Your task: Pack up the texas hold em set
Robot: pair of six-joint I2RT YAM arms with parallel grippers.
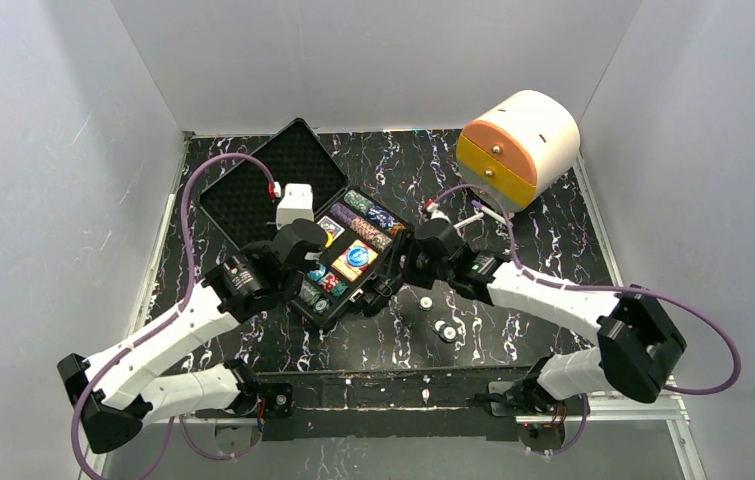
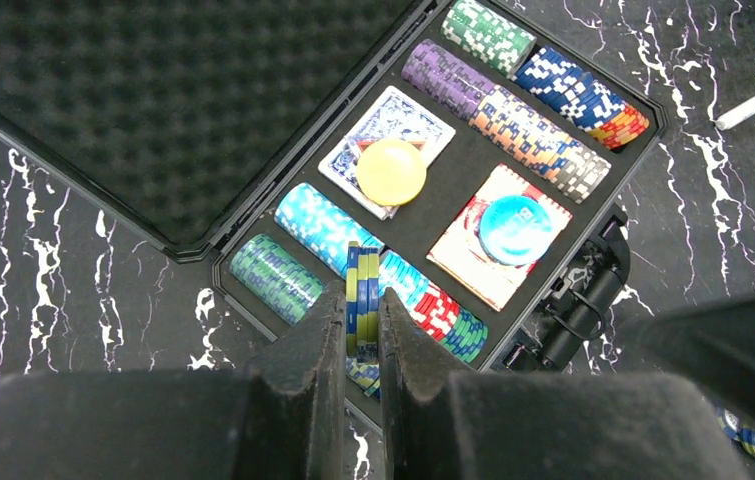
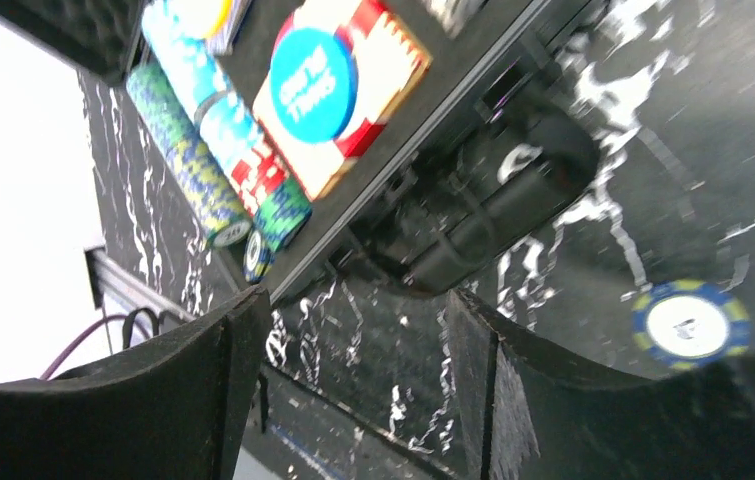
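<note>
The black case (image 1: 253,195) lies open at mid-table, its foam lid back to the left. Its tray (image 2: 453,190) holds rows of coloured poker chips (image 2: 328,225) and two card decks, one under a yellow button (image 2: 390,170), one under a blue button (image 2: 521,228). My left gripper (image 2: 361,305) is shut on a few blue-and-yellow chips (image 2: 362,270), held on edge over the tray's near corner. My right gripper (image 3: 358,310) stands open beside the case handle (image 3: 493,215), nothing between its fingers. Loose chips (image 1: 425,302) lie on the table just right of it.
A cream-and-orange round drawer box (image 1: 518,145) stands at the back right. The loose chips lie on the front half of the black marbled mat. White walls close in the table on three sides.
</note>
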